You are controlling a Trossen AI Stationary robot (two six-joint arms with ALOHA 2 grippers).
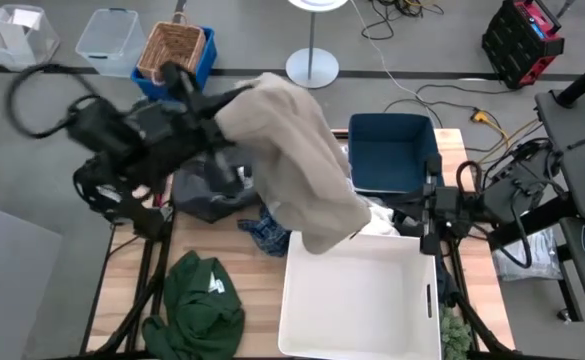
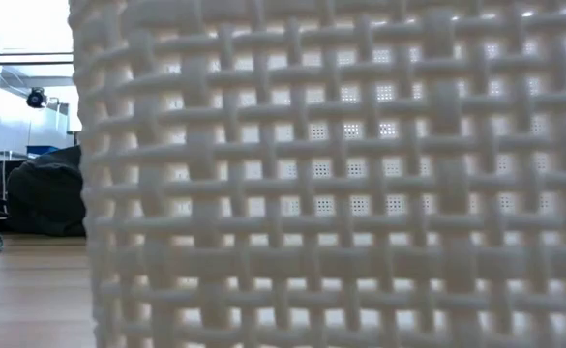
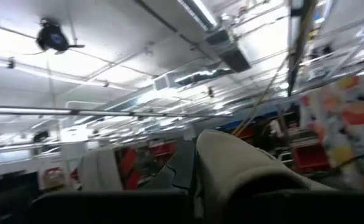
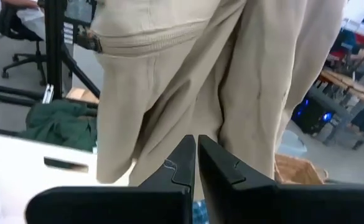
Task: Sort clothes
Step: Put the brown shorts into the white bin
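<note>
On the wooden worktop a green garment lies at the near left corner, a white bin near the front edge and a navy bin at the far right. The left claw, raised over the far edge, is clamped on a khaki garment that hangs down over the white bin. The right claw, near the right edge, is closed on nothing.

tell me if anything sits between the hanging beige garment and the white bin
A white cloth does, on the table just behind the bin. The left gripper holds the khaki-beige garment up, its lower end hanging just above the white bin's far rim. The bin's inside looks bare. The right gripper waits shut beside the cloth.
</note>
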